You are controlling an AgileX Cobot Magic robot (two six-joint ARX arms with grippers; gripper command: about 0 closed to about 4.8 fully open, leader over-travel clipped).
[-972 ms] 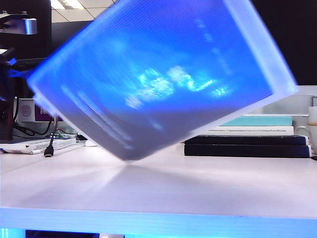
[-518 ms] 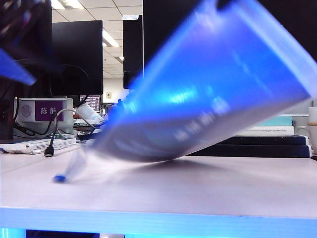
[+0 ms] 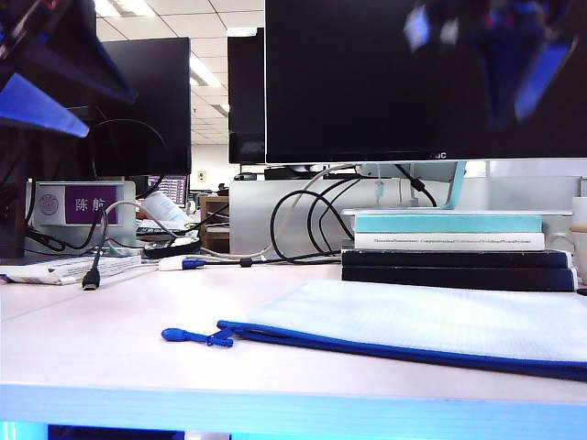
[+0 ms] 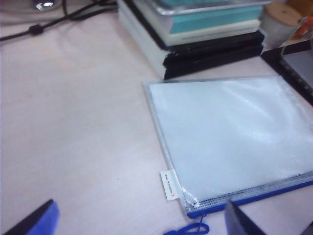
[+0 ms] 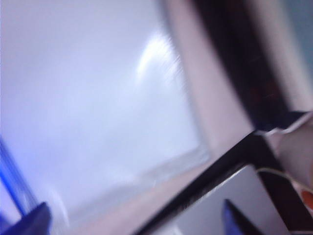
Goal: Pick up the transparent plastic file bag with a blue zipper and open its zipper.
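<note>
The transparent plastic file bag (image 3: 431, 321) lies flat on the white table, right of the middle, in front of the books. Its blue zipper (image 3: 404, 346) runs along the near edge, and the cord pull (image 3: 195, 336) trails off the left end. My left gripper (image 3: 64, 87) hangs open high at the left, holding nothing. In the left wrist view the bag (image 4: 230, 137), zipper (image 4: 254, 197) and cord (image 4: 188, 229) lie below that gripper (image 4: 137, 224). My right gripper (image 3: 486, 55), blurred, is open high at the right. Its own view shows the blurred bag (image 5: 98, 112) beneath the gripper (image 5: 134, 223).
A stack of books (image 3: 454, 252) stands just behind the bag. A black USB cable (image 3: 91, 275), papers and more cables lie at the back left under the monitors (image 3: 367, 82). A lidded cup (image 4: 281, 19) and a dark flat device (image 4: 298, 63) sit beside the books.
The bag was held tilted in the air and has dropped flat onto the table. Both grippers have opened and let go of it, and now hang above it.
</note>
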